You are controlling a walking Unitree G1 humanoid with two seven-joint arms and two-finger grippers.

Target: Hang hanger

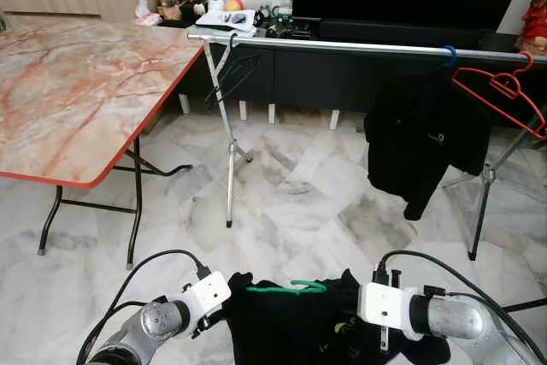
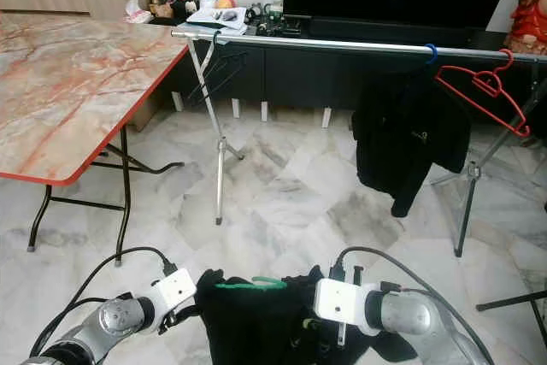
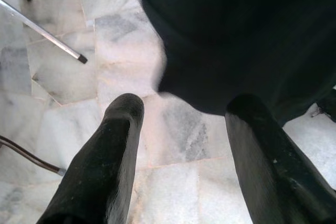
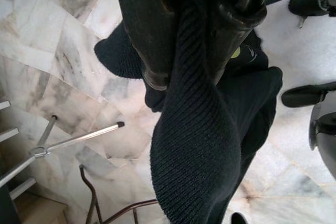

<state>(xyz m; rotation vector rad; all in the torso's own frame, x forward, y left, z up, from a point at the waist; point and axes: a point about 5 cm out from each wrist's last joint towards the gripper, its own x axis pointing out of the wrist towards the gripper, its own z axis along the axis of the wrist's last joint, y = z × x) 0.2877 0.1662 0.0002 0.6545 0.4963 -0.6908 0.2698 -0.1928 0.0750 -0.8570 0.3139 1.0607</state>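
Note:
A black knit garment (image 1: 291, 326) on a green hanger (image 1: 295, 286) is held low in front of me, between my two arms. In the right wrist view my right gripper (image 4: 191, 51) is shut on a fold of that black garment (image 4: 194, 150). My left gripper (image 3: 184, 108) is open just beside the garment's left edge (image 3: 236, 35), with only floor between its fingers (image 3: 113, 145). The silver clothes rail (image 1: 359, 45) runs across the room ahead, well above and beyond the garment.
On the rail hang a black hanger (image 1: 232, 70) at the left, a black garment (image 1: 427, 138) on a blue hook, and a red hanger (image 1: 504, 91) at the right. A marble-look folding table (image 1: 77, 83) stands left. Rail legs (image 1: 231, 168) rest on the marble floor.

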